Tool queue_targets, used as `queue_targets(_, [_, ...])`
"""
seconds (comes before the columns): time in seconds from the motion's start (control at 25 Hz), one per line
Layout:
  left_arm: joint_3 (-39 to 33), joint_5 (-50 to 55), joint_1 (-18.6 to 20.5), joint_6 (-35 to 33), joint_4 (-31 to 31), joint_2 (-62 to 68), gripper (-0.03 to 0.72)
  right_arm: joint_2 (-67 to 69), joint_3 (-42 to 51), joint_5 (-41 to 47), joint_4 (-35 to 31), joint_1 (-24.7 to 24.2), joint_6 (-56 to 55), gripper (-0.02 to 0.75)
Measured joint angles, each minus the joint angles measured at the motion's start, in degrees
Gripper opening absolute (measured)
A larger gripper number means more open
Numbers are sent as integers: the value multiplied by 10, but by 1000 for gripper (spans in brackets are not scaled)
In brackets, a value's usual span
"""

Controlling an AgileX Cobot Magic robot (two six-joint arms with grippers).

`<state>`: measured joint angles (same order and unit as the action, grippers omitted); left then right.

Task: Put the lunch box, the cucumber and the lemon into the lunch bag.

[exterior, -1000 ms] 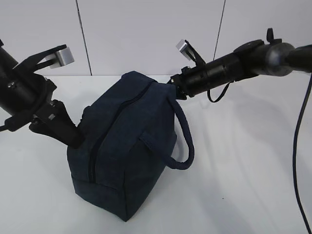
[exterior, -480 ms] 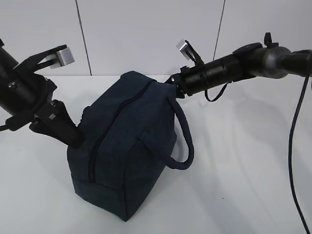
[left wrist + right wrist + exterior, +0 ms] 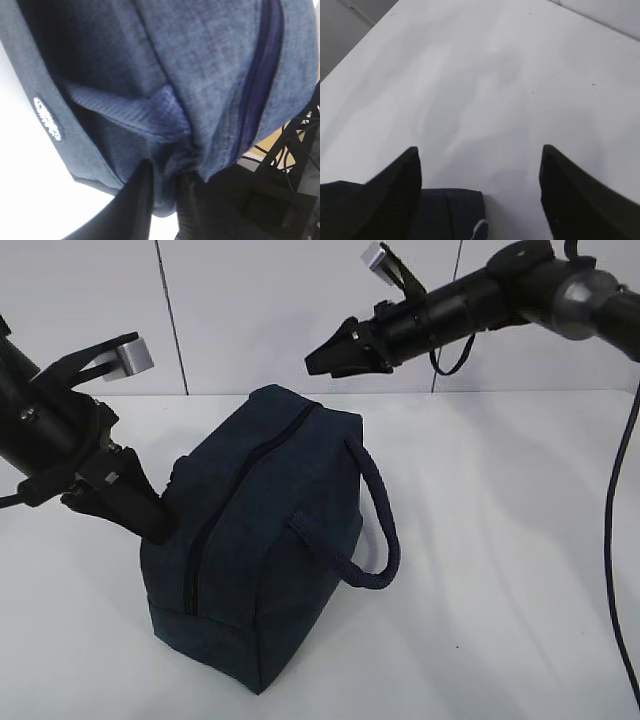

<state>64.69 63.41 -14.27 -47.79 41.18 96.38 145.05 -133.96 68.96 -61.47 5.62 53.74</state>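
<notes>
On the counter (image 3: pixel 520 570) the lunch bag (image 3: pixel 255 540) looks soft and floppy, so its fabric bunches; the left gripper (image 3: pixel 162 187) pinches an end fold. The right gripper (image 3: pixel 318 362) hangs spread, empty; the looped handle (image 3: pixel 375 510) seems the firmer hold.

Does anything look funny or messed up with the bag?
Nothing spilled or torn. The bag sits slightly askew with its zipper shut. The left gripper pinches a bunch of fabric at one end, puckering it. The right gripper hovers open above, holding nothing.
</notes>
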Motion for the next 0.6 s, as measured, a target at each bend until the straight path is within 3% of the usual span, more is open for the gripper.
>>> queue_targets(0.36, [23, 20, 0, 56, -16, 0, 334, -65, -35, 12, 140, -1, -100, 567])
queue_targets(0.6, [104, 58, 0, 153, -94, 0, 370, -106, -33, 16, 183, 0, -142, 567])
